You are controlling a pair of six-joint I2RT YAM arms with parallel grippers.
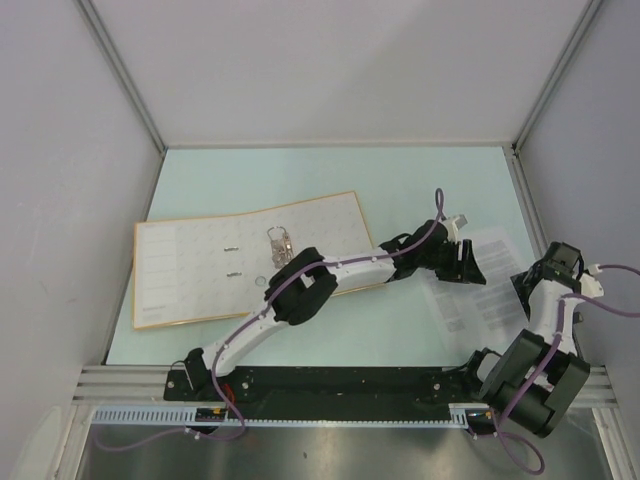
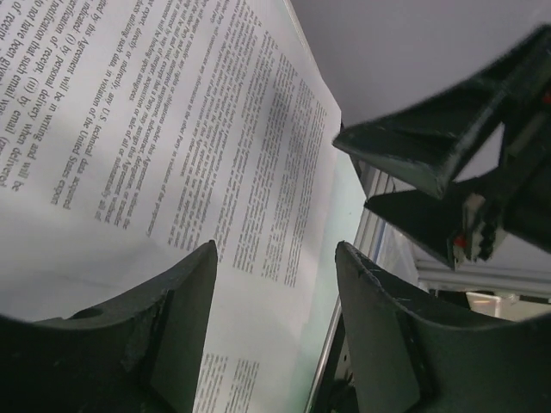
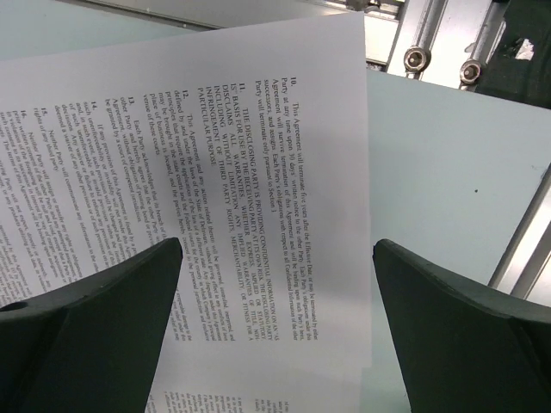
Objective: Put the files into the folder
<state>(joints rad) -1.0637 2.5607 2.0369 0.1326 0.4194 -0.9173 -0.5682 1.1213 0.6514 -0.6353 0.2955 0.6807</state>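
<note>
White paper sheets, the files (image 1: 490, 300), lie on the pale green table (image 1: 330, 170) at about 4 o'clock. They are smooth rectangles packed with small black paragraphs. Their long axis runs roughly 11 to 5 o'clock from above.

At 9 o'clock the folder (image 1: 190, 275) lies open. It is orange-yellow at the edges and cream inside. Its long side runs nearly 9 to 3, with the right end tipped slightly up. A shiny metal ring mechanism (image 1: 280, 245) sits near its middle.

The left gripper (image 2: 275, 249) hangs over the sheets' 10 o'clock side with its matte black jaws apart. The right gripper (image 3: 277, 243) is above their 3 o'clock side, jaws spread wide and gripping nothing.
</note>
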